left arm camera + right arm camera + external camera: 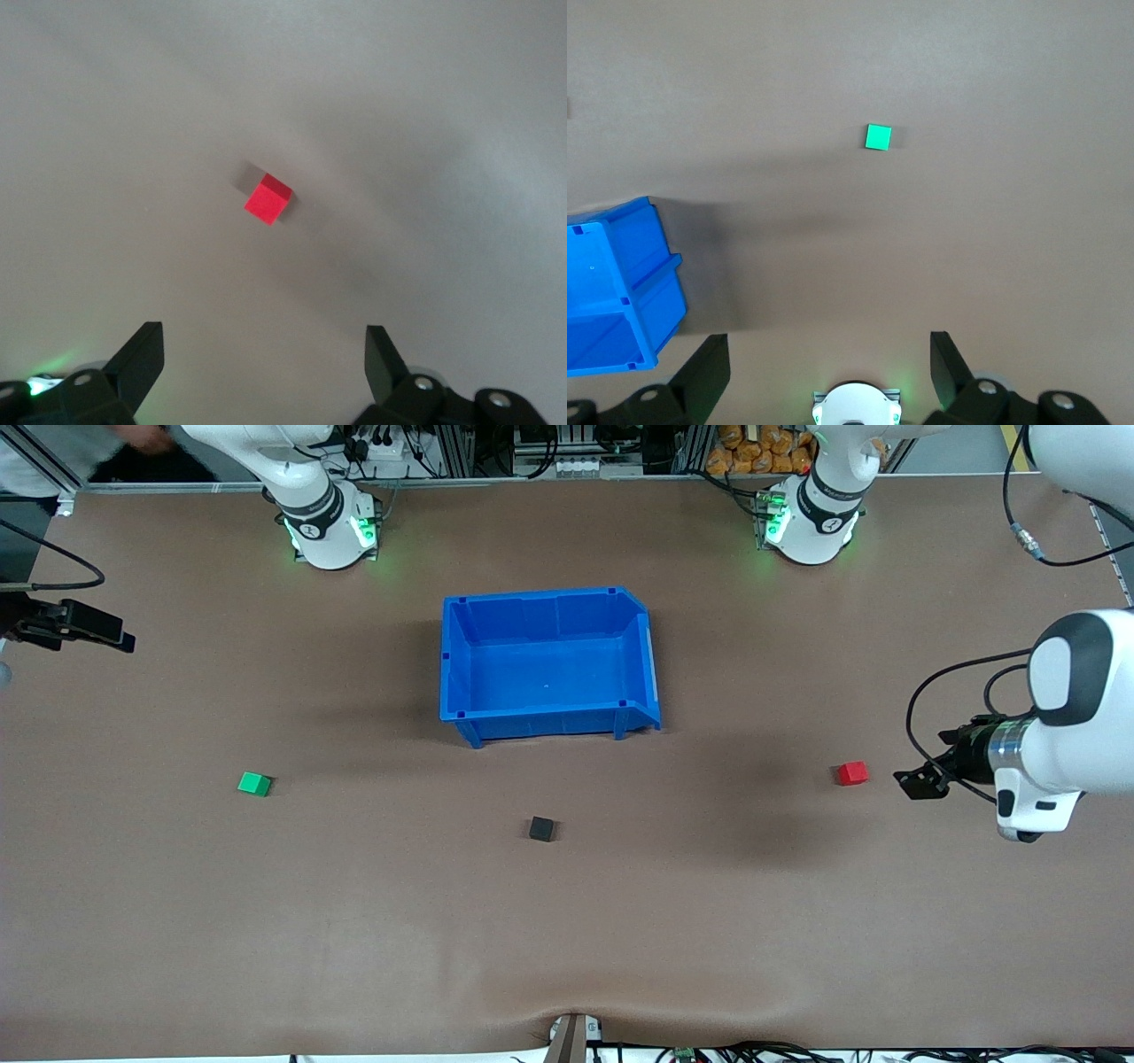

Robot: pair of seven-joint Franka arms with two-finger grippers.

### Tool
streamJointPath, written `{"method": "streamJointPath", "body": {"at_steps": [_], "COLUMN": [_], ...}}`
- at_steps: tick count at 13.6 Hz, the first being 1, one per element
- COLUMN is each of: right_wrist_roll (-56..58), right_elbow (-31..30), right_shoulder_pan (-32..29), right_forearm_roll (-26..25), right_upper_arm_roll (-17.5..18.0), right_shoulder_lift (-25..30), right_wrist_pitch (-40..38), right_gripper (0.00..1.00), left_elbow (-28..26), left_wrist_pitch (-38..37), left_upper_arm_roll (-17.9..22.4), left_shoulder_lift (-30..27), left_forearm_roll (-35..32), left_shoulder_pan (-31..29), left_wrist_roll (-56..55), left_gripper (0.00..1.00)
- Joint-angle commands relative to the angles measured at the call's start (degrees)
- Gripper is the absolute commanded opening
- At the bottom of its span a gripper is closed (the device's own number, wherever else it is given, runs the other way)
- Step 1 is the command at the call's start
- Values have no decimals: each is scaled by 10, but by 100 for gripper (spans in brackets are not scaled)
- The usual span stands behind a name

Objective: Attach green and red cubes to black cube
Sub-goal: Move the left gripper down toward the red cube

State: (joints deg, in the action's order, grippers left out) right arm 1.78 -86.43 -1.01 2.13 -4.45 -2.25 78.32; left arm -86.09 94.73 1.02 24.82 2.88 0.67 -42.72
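The right gripper (pixel 97 631) hangs above the table (pixel 354 921) at the right arm's end, clear of every object; in the right wrist view its fingers (pixel 709 367) stand spread wide with nothing between them. The green cube (pixel 254 784) rests on the table toward the right arm's end, nearer to the front camera than the blue bin (pixel 461 691), and appears in the right wrist view (pixel 878 137) well apart from the fingers. The blue bin stands upright at mid-table with its open top up and nothing visible inside. The black cube (pixel 541 829) lies alone on the table, nearer to the front camera than the bin, roughly midway between the other two cubes and touching neither. The red cube (pixel 852 773) sits toward the left arm's end of the table. The left gripper (pixel 917 784) is high above the table, well away from the red cube and not touching it; in the left wrist view the cube (pixel 268 200) lies ahead of the fingers (pixel 142 359), which are spread wide and empty. All three cubes remain separate.
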Motion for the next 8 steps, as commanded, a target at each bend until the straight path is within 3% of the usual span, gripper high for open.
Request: {"method": "streamJointPath", "body": {"at_steps": [1,4,8], "right_wrist_roll": [-2,-1,2], "right_elbow": [14,15,16], "right_shoulder_pan": [-12,-16,-14], "right_forearm_roll": [0,1,0], "right_upper_arm_roll": [5,5,5], "right_shoulder_lift": [-2,-2,-21], "right_wrist_pitch": [-4,-4,1], "right_gripper": [100,100,100], "left_elbow": [-22,-65,-83], "left_wrist_pitch": [29,82,88], "left_upper_arm_roll": [-2,-2,-4], "left_shoulder_lift": [12,9,13], "left_forearm_roll": [40,43,3], "left_shoulder_pan": [-38,-41,-43], "left_wrist_roll": [-13,-5,304], "left_gripper": [100,100,100]}}
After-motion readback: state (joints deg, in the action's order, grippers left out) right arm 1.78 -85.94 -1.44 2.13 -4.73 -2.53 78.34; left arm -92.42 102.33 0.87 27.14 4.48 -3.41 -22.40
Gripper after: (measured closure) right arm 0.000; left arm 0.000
